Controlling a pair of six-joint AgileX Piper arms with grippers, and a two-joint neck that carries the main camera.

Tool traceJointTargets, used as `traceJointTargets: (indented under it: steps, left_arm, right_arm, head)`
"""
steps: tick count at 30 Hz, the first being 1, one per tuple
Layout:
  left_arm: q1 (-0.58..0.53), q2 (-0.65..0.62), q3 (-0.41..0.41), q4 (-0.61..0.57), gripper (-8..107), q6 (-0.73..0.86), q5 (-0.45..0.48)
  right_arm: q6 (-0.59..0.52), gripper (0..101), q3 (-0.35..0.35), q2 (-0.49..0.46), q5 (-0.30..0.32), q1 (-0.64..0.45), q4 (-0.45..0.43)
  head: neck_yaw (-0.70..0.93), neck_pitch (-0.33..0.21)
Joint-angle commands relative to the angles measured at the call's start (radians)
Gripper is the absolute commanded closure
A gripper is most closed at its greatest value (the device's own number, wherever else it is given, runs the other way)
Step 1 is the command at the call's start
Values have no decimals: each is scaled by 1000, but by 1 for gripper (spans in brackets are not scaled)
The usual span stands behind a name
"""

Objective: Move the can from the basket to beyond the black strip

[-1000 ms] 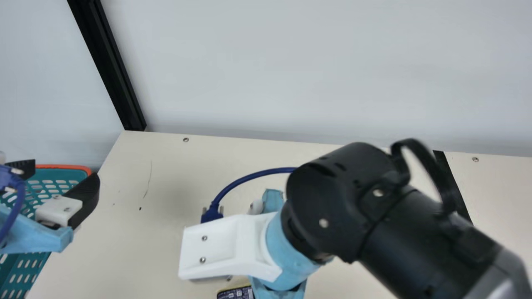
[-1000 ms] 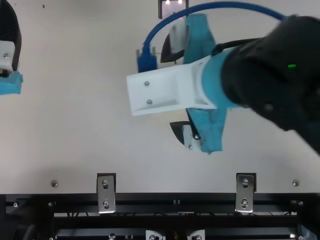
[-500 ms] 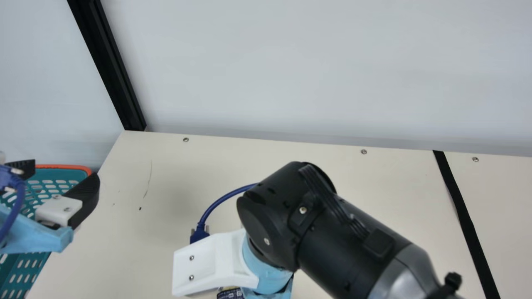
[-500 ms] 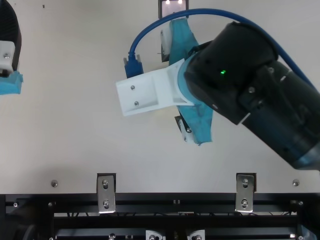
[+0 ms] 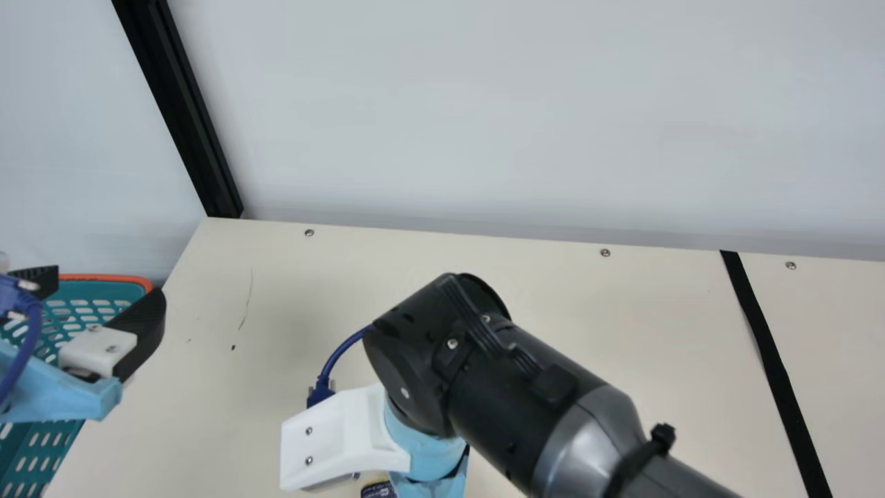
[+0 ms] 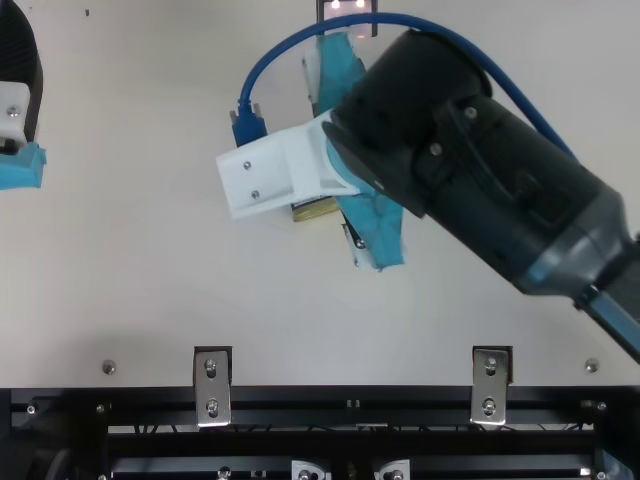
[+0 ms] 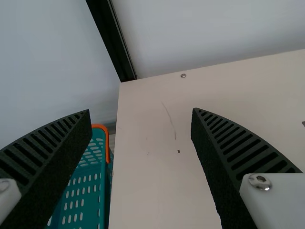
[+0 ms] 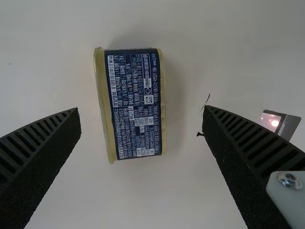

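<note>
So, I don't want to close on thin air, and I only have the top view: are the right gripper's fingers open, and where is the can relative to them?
Observer: Open. In the right wrist view, the right gripper has its fingers wide apart, and the can shows in the gap, touching neither.

Operator: Good. And the black strip, has the can crossed it?

Observer: No. In the main view the black strip runs along the table well to the right, and the can lies on the strip's left side.
</note>
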Motion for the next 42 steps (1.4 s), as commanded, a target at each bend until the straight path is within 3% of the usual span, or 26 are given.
traceJointTargets:
  steps: [1, 16, 28, 29, 30, 31, 42]
  left_arm:
    - [0, 0, 0, 0, 9, 0, 0]
    - [0, 0, 0, 0, 9, 0, 0]
    - [0, 0, 0, 0, 9, 0, 0]
    - [0, 0, 0, 0, 9, 0, 0]
    - [0, 0, 0, 0, 9, 0, 0]
    - [0, 0, 0, 0, 9, 0, 0]
    - [0, 0, 0, 0, 9, 0, 0]
  right_arm:
    - [-2, 0, -8, 13, 1, 0, 4]
    - [-9, 0, -64, 106, 1, -12, 17]
    - [-5, 0, -65, 141, 1, -21, 44]
    - [-4, 64, -65, 142, 1, -21, 46]
    - [-4, 93, -64, 144, 1, -22, 48]
    - [-4, 101, -64, 144, 1, -23, 52]
    - [0, 101, -75, 71, -13, -76, 145]
  head:
    - [-2, -3]
    - [-2, -3]
    - [-2, -3]
    - [-2, -3]
    - [-2, -3]
    - [-2, -3]
    - [-2, -3]
